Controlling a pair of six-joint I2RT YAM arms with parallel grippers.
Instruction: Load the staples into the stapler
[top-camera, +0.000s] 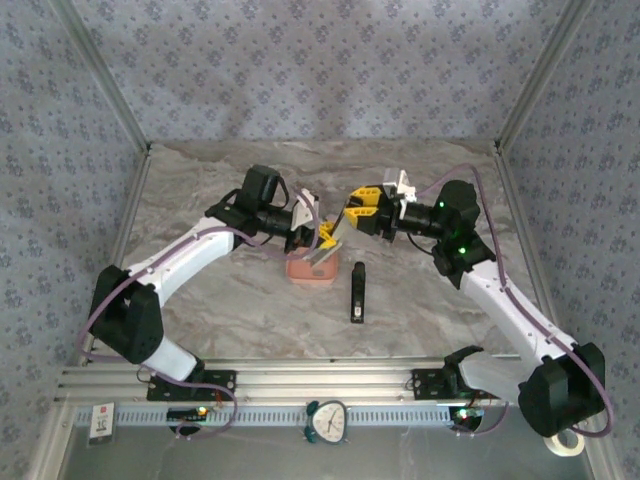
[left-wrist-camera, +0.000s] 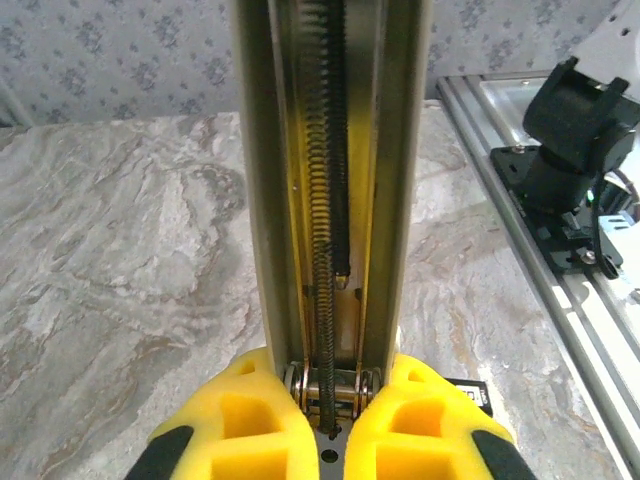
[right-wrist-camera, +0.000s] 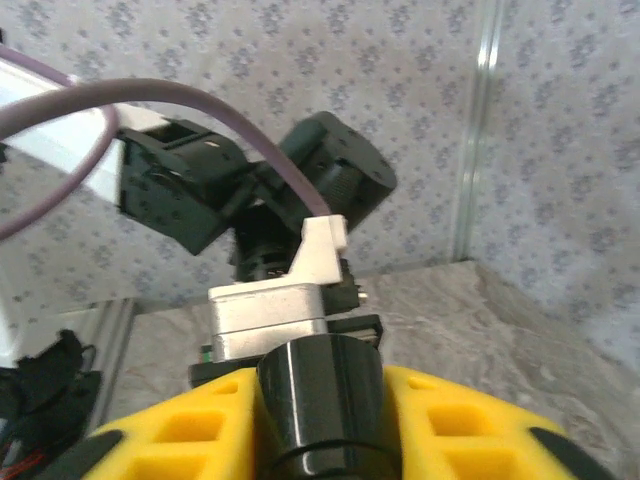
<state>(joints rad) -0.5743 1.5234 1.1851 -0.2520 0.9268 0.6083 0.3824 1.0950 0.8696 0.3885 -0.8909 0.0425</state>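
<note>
The stapler (left-wrist-camera: 330, 200), with its metal magazine open and its spring exposed, is clamped between the closed jaws of the left gripper (left-wrist-camera: 330, 400) and held well above the salmon-pink tray (top-camera: 310, 272). A black rounded part (right-wrist-camera: 320, 420) is seen between the fingers of the right gripper (right-wrist-camera: 322, 385), beyond the tray and to its right; whether it is gripped cannot be told. The staples cannot be made out.

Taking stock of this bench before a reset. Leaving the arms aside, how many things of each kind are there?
Staplers: 2, the held stapler and the black stapler lying flat
Pink tray: 1
Clock: 1
Tape roll: 1
White tag: 1
Total: 6
</note>
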